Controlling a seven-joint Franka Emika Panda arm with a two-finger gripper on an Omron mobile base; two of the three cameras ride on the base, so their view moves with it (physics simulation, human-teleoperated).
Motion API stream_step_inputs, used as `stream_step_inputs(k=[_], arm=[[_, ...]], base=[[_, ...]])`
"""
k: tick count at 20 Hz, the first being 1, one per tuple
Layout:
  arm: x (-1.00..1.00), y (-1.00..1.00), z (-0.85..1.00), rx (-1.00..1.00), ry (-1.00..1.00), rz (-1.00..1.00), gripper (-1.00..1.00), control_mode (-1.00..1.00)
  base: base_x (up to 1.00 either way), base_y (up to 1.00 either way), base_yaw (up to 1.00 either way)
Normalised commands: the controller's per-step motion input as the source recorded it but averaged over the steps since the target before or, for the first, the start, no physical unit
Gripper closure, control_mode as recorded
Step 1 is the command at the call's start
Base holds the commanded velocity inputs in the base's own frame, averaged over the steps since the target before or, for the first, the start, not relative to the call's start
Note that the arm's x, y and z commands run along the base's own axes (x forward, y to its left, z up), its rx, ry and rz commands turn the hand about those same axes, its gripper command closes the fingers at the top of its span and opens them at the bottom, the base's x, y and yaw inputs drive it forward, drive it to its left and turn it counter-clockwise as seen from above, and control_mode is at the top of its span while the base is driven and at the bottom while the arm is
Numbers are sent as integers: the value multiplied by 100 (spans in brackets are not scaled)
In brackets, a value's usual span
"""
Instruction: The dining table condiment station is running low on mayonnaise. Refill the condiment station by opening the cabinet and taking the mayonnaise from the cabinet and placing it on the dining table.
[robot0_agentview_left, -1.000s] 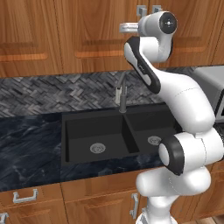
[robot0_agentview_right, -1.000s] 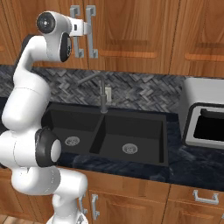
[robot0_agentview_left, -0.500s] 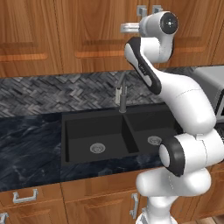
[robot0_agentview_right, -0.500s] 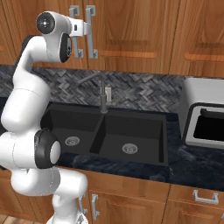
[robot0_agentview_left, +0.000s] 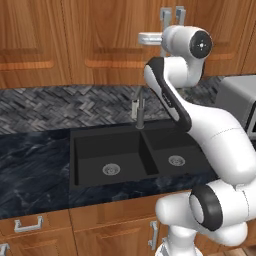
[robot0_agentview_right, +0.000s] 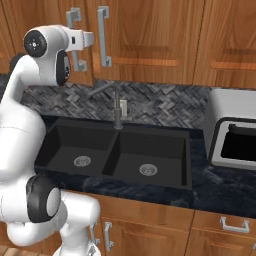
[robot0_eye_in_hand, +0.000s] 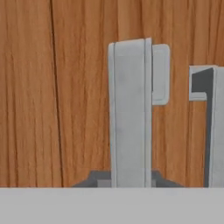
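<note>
Hand view, item one: gripper (robot0_eye_in_hand: 129, 183), jaws drawn together on the silver bar handle (robot0_eye_in_hand: 130, 111) of the cabinet (robot0_eye_in_hand: 57, 87); I judge the grip is set for pulling the door, which sits partly open. Item two: neighbouring handle (robot0_eye_in_hand: 213, 127), just beside, untouched. Right base view: I read the arm raised high above the sink (robot0_agentview_right: 117, 152), hand level at the handle (robot0_agentview_right: 76, 40). Mayonnaise: presumably behind these doors, ahead of my hand; I cannot confirm.

i'm in a home kitchen: brown wood wall cabinets (robot0_agentview_right: 150, 45), a black double sink (robot0_agentview_right: 117, 155) with faucet (robot0_agentview_left: 138, 107), dark marble countertop (robot0_agentview_left: 30, 165), herringbone tile backsplash (robot0_agentview_left: 60, 107).
</note>
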Motion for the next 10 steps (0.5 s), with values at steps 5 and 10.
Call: stream_step_inputs(k=[5, 10], arm=[[-75, 67, 0, 0, -5, 2, 100, -100], [-62, 87, 0, 1, 5, 2, 100, -100]], base=[[0, 0, 0], [0, 0, 0]])
